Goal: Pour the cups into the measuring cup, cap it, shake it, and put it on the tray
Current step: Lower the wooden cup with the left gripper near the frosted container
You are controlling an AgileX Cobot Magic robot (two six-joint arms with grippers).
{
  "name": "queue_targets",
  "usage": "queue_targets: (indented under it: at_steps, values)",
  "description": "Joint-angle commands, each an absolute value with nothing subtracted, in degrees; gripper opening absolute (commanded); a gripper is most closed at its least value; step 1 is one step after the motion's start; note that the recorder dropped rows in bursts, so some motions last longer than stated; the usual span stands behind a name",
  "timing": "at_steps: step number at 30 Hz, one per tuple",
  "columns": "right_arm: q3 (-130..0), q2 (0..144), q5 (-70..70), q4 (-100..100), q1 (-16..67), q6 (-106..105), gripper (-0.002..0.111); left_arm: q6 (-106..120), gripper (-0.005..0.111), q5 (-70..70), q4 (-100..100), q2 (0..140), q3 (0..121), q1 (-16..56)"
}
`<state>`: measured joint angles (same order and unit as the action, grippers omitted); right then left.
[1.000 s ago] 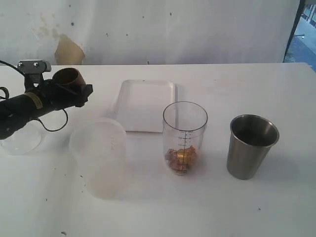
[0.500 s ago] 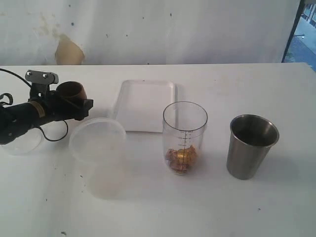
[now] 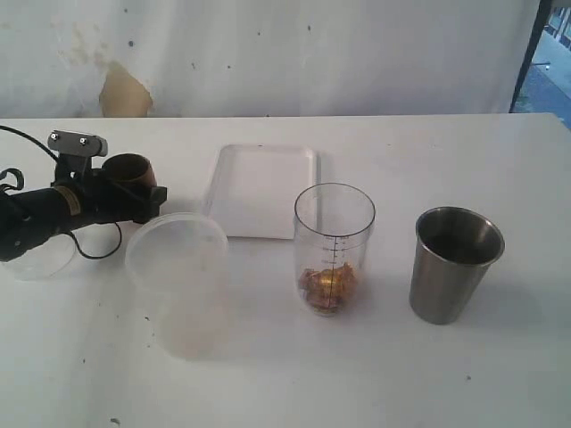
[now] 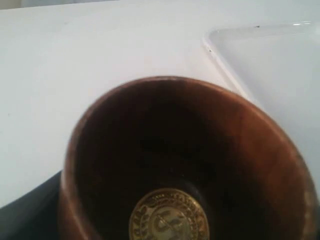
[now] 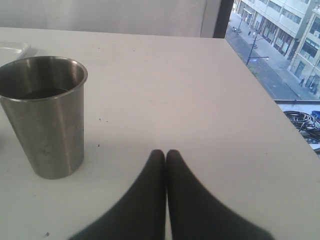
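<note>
My left gripper (image 3: 136,185) is shut on the small dark-brown wooden cup (image 3: 130,168), holding it roughly upright at the table's left, just behind the frosted tub. The left wrist view looks into that wooden cup (image 4: 185,150), where a gold coin (image 4: 169,216) lies on the bottom. The clear measuring cup (image 3: 335,242) stands mid-table with golden-brown pieces in its base. To its right stands the steel tumbler (image 3: 455,265), which is also the steel tumbler (image 5: 43,115) beside my right gripper (image 5: 165,153); that gripper is shut, empty and raised over the table. The white tray (image 3: 264,189) lies behind the measuring cup.
A large frosted plastic tub (image 3: 178,281) stands in front of the left gripper. A clear round lid-like piece (image 3: 36,254) lies at the far left under the arm. The table's right edge (image 5: 280,107) runs close to the right gripper.
The left gripper has come down and turned the wooden cup from tilted to roughly upright, ending lower and nearer the frosted tub. Nothing else has moved.
</note>
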<state>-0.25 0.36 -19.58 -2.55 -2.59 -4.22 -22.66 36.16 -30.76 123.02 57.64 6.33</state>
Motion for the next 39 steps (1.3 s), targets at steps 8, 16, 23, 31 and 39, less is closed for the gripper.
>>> queue_targets:
  at_steps: [8, 16, 23, 31, 39]
  values:
    - [0.0, 0.0, -19.2, -2.7, -2.3, -4.3, 0.000, -25.2, 0.032, 37.6, -33.2, 122.6, 57.8, 6.6]
    - [0.0, 0.0, -19.2, -2.7, -2.3, -4.3, 0.000, -25.2, 0.101, 37.8, -33.2, 122.6, 57.8, 6.6]
    - [0.0, 0.0, -19.2, -2.7, -2.3, -4.3, 0.000, -25.2, 0.105, 37.7, -33.2, 122.6, 57.8, 6.6]
    - [0.0, 0.0, -19.2, -2.7, -2.3, -4.3, 0.000, -24.1, 0.105, 37.5, -33.1, 121.1, 57.8, 6.6]
    - [0.0, 0.0, -19.2, -2.7, -2.3, -4.3, 0.000, -24.7, 0.105, 33.1, -33.2, 115.2, 57.8, 6.6]
